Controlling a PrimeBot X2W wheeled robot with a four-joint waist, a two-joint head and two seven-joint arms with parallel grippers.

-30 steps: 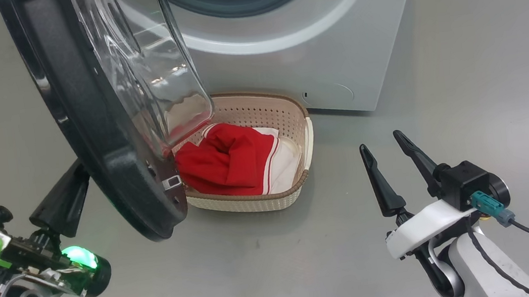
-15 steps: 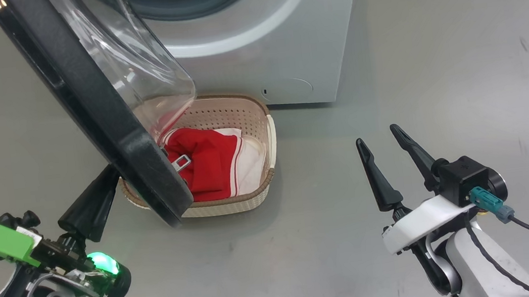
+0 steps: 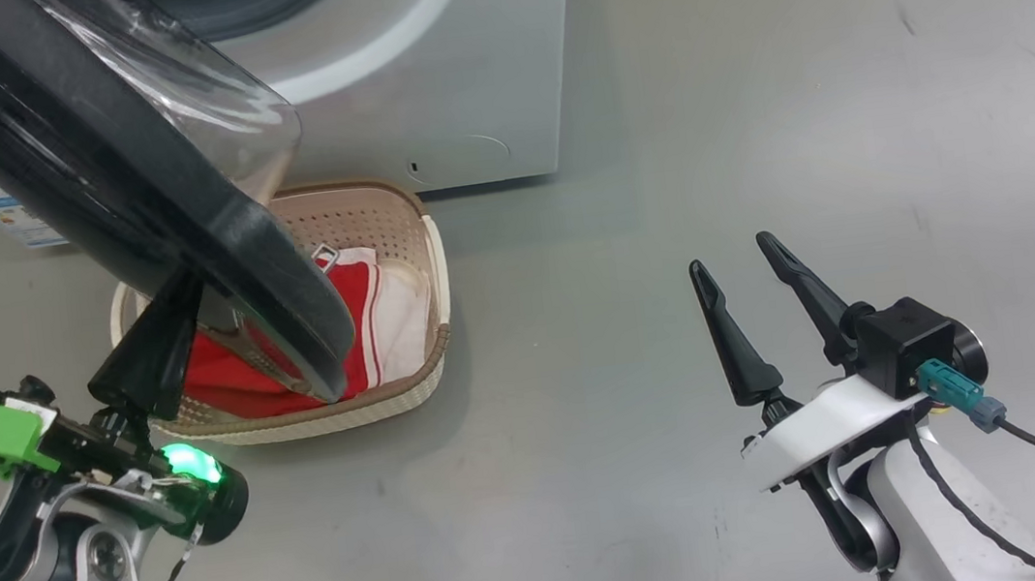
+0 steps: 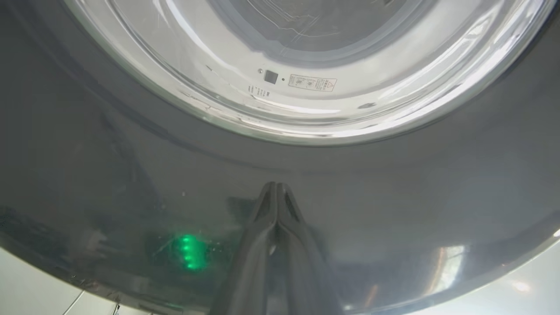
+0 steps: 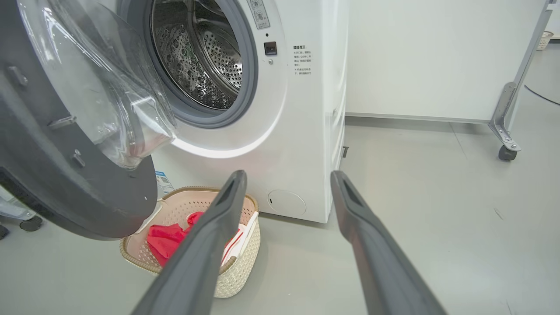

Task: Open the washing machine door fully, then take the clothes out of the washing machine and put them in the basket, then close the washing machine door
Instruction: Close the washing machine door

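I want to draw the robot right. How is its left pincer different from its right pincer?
The left pincer, two long dark fingers, is shut tight; the right pincer holds its dark fingers wide apart. The left pincer's tips rest against the glossy black rim of the round washing machine door; the right pincer touches nothing above the grey floor. Both have two long tapering fingers.

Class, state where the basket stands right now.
Head view: the basket stands on the floor left of centre, before the washing machine, partly hidden by the door.
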